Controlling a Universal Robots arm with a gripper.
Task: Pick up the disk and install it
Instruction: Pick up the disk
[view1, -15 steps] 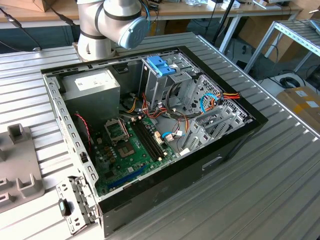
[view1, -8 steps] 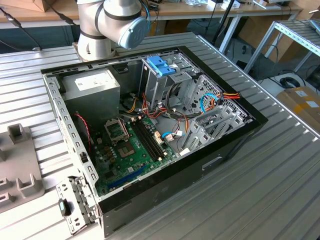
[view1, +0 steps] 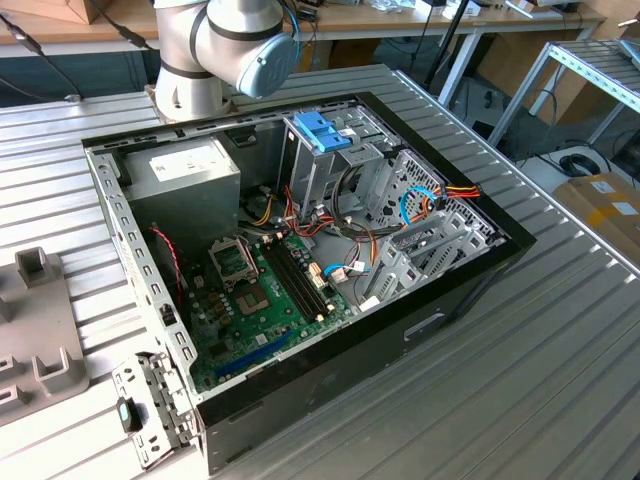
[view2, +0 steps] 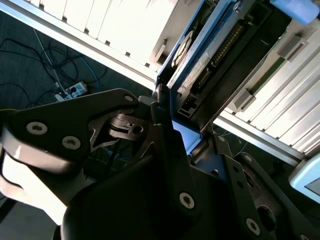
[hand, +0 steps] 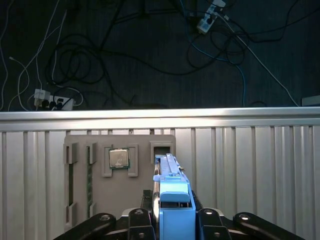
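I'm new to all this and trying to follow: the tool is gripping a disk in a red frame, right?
Not quite: the frame is light blue, not red. The first wrist view shows the tool gripping the disk in it.

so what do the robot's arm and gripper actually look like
The arm is made of rounded silver-grey metal segments with a light-blue cap on a joint. The gripper is matte black: flat linkage plates pinned with round silver screws, seen in both wrist views.
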